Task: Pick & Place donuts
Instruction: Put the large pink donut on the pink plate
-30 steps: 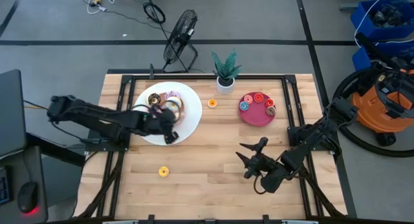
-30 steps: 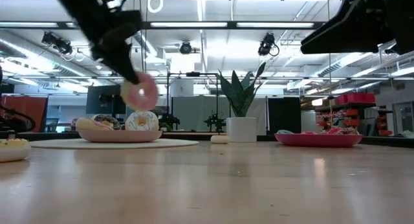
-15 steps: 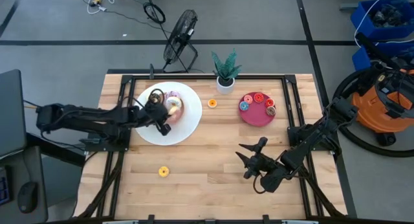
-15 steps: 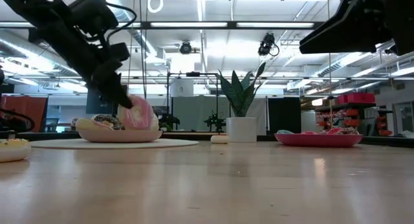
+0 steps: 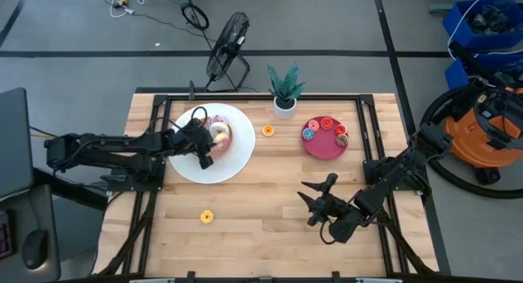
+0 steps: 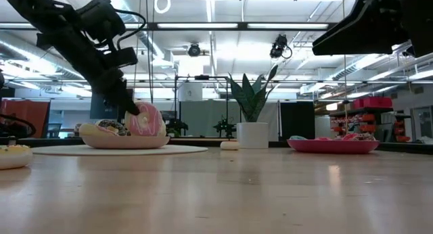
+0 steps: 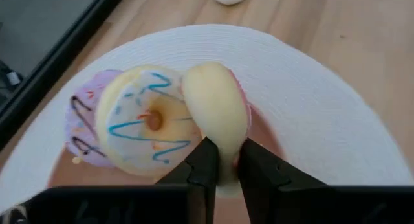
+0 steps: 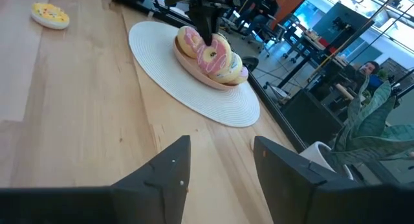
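A pink-frosted donut (image 7: 217, 114) stands on edge in a shallow pink bowl (image 6: 125, 141) on the white round plate (image 5: 233, 162), its pale underside toward the left wrist camera. It leans beside a white donut with blue zigzags (image 7: 145, 127) and a purple one (image 7: 84, 120). My left gripper (image 5: 209, 145) is shut on the pink donut. My right gripper (image 5: 313, 203) hovers open and empty over the near right of the table. My left gripper pinches the pink donut's rim (image 7: 223, 149) between its two fingers (image 7: 206, 166), at the ring's near side. The fingers slant down from the table's left. The donut stands upright on its edge in the bowl, against the white donut.
A small yellow donut (image 5: 207, 217) lies near the front left and a small orange one (image 5: 268, 131) behind the middle. A magenta dish (image 5: 325, 138) holds several tiny donuts. A potted plant (image 5: 284, 91) stands at the far edge, a fan (image 5: 227, 46) beyond it.
My left gripper has gone down and toward the table's far edge with the pink donut, rolling a little. The donut, which hung clear above the plate, now rests on edge in the bowl against the other donuts.
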